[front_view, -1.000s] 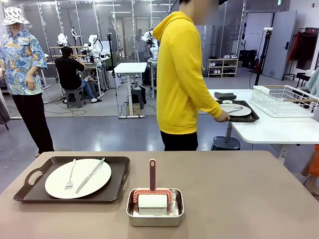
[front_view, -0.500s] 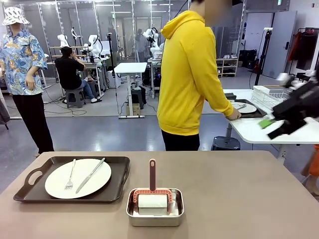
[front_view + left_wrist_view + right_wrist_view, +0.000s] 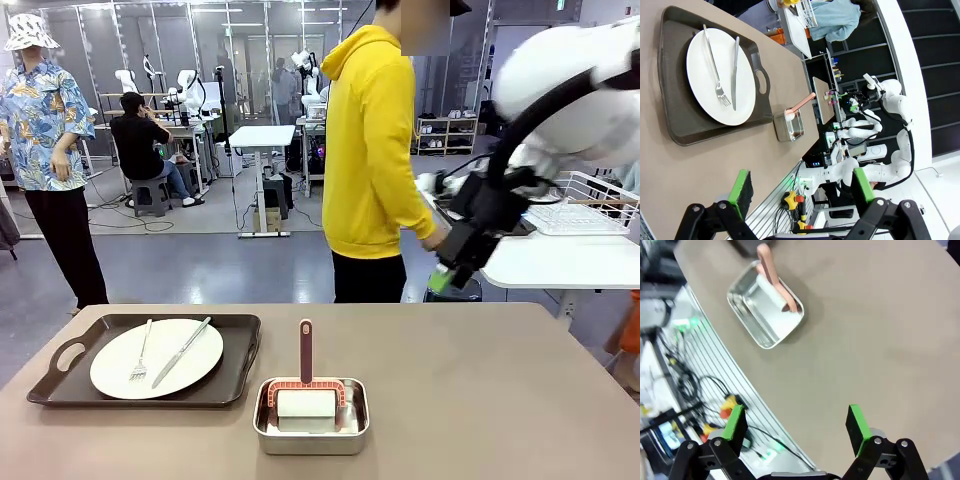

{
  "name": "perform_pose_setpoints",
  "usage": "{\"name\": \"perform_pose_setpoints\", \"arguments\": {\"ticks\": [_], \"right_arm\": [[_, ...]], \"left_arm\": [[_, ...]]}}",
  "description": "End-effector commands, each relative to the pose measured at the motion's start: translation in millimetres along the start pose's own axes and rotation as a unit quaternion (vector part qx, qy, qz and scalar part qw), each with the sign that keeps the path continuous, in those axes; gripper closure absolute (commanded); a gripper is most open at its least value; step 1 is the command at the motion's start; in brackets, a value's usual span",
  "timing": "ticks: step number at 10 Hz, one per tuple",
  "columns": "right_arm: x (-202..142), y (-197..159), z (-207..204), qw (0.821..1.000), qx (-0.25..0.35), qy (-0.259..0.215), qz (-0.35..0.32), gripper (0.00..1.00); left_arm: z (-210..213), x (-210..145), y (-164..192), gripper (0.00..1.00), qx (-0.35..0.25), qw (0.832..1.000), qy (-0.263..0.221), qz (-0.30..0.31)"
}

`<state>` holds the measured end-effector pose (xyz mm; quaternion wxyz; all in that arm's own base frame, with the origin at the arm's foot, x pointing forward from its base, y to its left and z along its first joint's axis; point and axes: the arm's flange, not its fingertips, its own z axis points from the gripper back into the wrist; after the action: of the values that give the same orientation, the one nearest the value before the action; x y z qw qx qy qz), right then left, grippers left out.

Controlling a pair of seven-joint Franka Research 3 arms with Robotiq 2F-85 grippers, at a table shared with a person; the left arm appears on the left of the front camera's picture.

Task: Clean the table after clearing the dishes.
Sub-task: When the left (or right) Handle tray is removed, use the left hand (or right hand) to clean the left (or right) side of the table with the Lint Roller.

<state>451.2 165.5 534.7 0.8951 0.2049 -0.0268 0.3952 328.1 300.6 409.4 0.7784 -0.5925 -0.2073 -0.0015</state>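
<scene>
The brown table (image 3: 480,400) carries a dark tray (image 3: 240,352) at its left. On the tray lies one of the dishes, a white plate (image 3: 160,372) with a fork and knife. My right gripper (image 3: 447,275) hangs above the table's far right edge, in front of the person in the yellow hoodie. In the right wrist view my right gripper (image 3: 796,422) stands open over bare table (image 3: 865,340). My left gripper (image 3: 802,187) is open too, looking across the table (image 3: 680,175) at the plate (image 3: 697,70) on its tray (image 3: 672,90).
A small steel pan (image 3: 310,442) at the near middle holds a white cleaning tool with an upright pink handle (image 3: 306,350); the pan (image 3: 755,327) lies ahead of my right gripper and the pan (image 3: 789,126) to the right of the tray. A white side table (image 3: 560,265) stands behind on the right.
My right arm has swung in from the right edge toward the middle, now covering the side table's tray. The person has straightened up beside that table.
</scene>
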Motion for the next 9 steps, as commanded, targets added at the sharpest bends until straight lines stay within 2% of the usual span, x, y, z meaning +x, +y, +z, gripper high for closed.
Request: {"name": "perform_pose_setpoints", "arguments": {"ticks": [1,3,5,6,9], "right_arm": [[40,-1,-15,0.996,-0.039,0.054,0.056,0.00],[73,12,-50,0.989,-0.038,0.091,0.110,0.00],[82,28,-74,0.983,-0.037,0.105,0.143,0.00],[80,34,-73,0.986,-0.013,0.100,0.135,0.00],[80,27,-76,0.987,-0.029,0.105,0.120,0.00]], "left_arm": [[2,-1,-1,0.00,-0.002,1.000,-0.001,-0.004],[2,-1,-1,0.00,-0.002,1.000,-0.001,-0.004],[2,-1,-1,0.00,-0.002,1.000,-0.001,-0.004],[2,-1,-1,0.00,-0.002,1.000,-0.001,-0.004],[2,-1,-1,0.00,-0.002,1.000,-0.001,-0.004]]}}
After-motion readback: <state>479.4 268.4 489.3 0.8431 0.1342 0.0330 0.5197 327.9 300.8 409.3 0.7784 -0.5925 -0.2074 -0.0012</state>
